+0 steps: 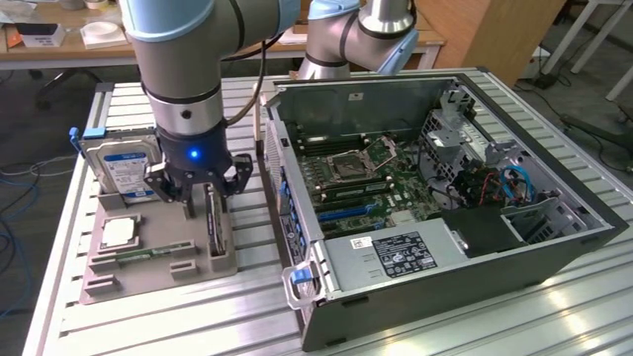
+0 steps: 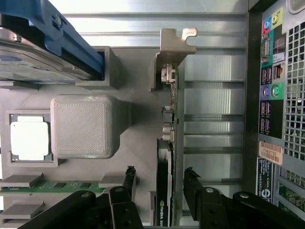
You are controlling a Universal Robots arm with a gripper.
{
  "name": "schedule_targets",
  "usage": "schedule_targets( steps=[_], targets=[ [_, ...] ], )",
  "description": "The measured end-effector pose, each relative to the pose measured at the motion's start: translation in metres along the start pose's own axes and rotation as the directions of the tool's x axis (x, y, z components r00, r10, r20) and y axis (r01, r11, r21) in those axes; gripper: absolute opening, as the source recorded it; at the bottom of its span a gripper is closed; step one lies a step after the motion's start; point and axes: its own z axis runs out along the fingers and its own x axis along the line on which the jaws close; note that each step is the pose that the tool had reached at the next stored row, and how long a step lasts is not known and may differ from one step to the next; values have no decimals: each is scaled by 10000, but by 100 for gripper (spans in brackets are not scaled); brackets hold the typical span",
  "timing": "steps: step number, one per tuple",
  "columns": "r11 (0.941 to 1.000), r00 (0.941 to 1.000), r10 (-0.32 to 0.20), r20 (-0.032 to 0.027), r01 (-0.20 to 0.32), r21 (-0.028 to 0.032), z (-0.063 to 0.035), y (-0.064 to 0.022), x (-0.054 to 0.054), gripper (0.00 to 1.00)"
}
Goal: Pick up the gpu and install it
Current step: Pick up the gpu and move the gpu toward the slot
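**Exterior view:** The gripper [image 1: 198,194] hangs over a gray plastic holder [image 1: 148,278] lying on the ribbed metal worktop [image 1: 178,319]. Its 2 black fingers are spread open, 1 on each side of the gpu [image 1: 215,226]. The gpu stands on edge in a slot of the holder. Other pockets of the holder keep a silver hard drive [image 1: 117,169] upright, a square chip [image 1: 118,232] lying flat and a narrow green memory stick [image 1: 148,254]. Just beside the holder, on the exterior view's right, an open dark metal computer case [image 1: 445,304] holds a green board [image 1: 361,174].

**Wrist view:** The gpu [image 2: 167,143] shows edge-on and thin. Its bent silver bracket [image 2: 174,45] is at the end away from the fingers [image 2: 129,177]. There are gaps between the fingers and the gpu on both sides. The holder [image 2: 138,109] has a finely layered surface and 1 rounded block [image 2: 78,126].
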Motion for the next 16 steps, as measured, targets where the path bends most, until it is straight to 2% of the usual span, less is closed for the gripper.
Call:
schedule_targets(
  steps=[16],
  targets=[
    [10000, 10000, 2, 0, -2, 19, 55, 1, -39, 53]
  ],
)
